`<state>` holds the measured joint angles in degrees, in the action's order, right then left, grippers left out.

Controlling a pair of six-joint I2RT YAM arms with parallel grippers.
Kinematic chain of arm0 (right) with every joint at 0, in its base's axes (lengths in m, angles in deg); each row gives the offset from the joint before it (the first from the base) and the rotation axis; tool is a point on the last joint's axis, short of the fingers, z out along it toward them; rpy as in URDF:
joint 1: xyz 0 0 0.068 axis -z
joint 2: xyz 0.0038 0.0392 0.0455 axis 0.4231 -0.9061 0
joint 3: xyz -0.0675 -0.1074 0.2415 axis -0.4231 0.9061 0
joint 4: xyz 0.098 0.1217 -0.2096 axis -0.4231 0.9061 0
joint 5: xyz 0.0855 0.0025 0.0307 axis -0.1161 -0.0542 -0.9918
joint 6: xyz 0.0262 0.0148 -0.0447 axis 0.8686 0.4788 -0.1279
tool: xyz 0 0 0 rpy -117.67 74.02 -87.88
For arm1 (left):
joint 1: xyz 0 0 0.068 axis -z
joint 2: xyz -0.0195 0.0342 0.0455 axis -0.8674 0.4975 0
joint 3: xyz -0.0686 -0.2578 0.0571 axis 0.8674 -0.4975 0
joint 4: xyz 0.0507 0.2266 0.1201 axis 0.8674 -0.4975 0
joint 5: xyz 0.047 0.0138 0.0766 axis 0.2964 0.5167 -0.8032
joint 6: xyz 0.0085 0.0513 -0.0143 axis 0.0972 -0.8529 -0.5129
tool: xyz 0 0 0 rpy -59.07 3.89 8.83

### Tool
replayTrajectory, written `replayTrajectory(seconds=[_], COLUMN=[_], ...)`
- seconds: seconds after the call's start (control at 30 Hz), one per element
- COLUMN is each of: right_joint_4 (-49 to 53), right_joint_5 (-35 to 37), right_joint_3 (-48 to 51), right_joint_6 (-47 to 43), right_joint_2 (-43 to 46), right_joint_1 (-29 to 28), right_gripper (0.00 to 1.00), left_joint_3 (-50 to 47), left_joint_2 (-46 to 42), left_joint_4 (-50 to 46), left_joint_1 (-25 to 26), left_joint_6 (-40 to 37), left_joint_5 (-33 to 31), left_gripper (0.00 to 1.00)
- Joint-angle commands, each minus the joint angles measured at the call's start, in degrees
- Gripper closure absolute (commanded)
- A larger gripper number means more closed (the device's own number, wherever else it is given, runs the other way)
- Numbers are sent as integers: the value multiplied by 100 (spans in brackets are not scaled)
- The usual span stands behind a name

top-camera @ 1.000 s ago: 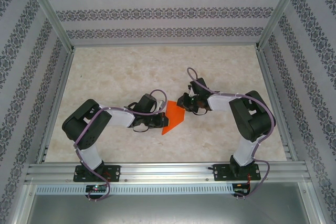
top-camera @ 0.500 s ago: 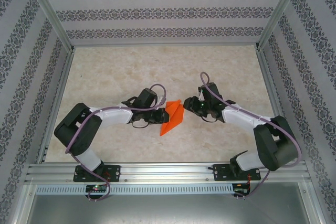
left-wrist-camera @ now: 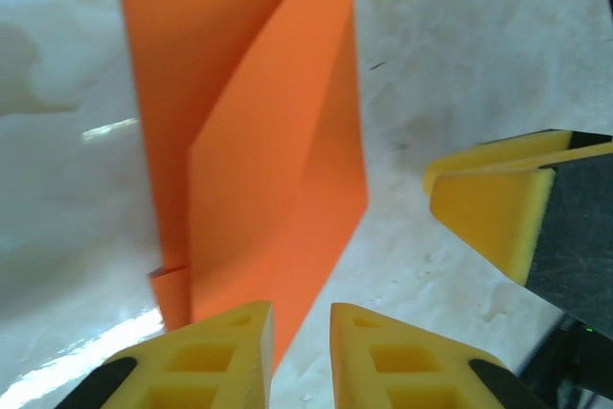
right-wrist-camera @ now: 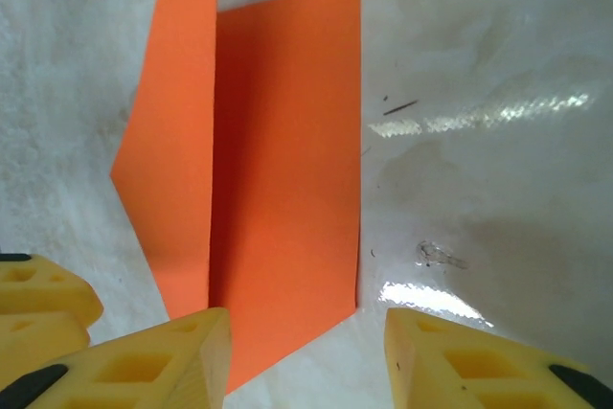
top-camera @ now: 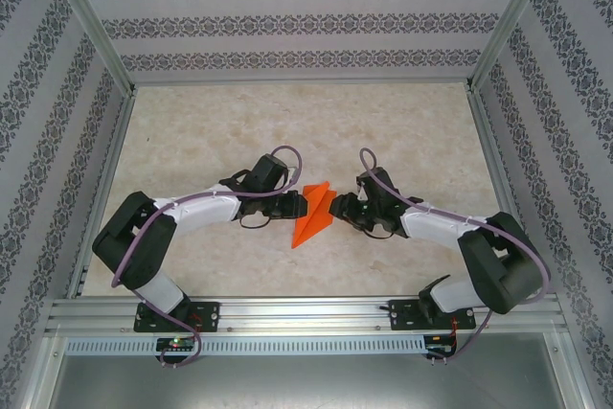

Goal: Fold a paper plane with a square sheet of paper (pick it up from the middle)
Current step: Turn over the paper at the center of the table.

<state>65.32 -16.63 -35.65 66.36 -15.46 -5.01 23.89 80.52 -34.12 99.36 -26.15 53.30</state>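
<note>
Paper plane (top-camera: 314, 215), bright orange, part-folded to a narrow pointed wedge with overlapping flaps, lying on the marbled table (top-camera: 220, 131) near its middle, between the two grippers. Judged very light, thin and easily crumpled, limp at the flaps, stiffer along the creases, and apt to slide on the glossy top; best pinched gently at the middle, over the layered centre fold. Left gripper (top-camera: 295, 204) just beside its left edge, jaws narrowly apart, clamping nothing; right gripper (top-camera: 343, 208) at its right edge, jaws wide apart, gripping nothing.
</note>
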Motion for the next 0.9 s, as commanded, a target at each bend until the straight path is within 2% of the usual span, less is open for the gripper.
replayTrajectory(seconds=[0.0, 0.23, 0.47, 0.67, 0.87], right_joint_4=[-249, -868, -606, -1001, -757], right_joint_5=[35, -69, 179, 10, 236], right_joint_3=[-131, -71, -161, -169, -246], right_joint_6=[257, 572, 616, 766, 789], right_joint_2=[-210, -507, -650, -854, -563], right_joint_1=[-89, -274, -361, -439, -462], right_gripper=[55, 56, 57, 57, 57], left_joint_3=[237, 266, 249, 232, 140], left_joint_2=[76, 161, 348, 557, 638], left_joint_4=[-465, -653, -606, -482, -423], left_joint_1=[80, 86, 80, 79, 83], left_joint_6=[-274, -441, -475, -456, -458], left_joint_5=[-360, -546, -439, -271, -292], left_gripper=[73, 70, 69, 70, 71])
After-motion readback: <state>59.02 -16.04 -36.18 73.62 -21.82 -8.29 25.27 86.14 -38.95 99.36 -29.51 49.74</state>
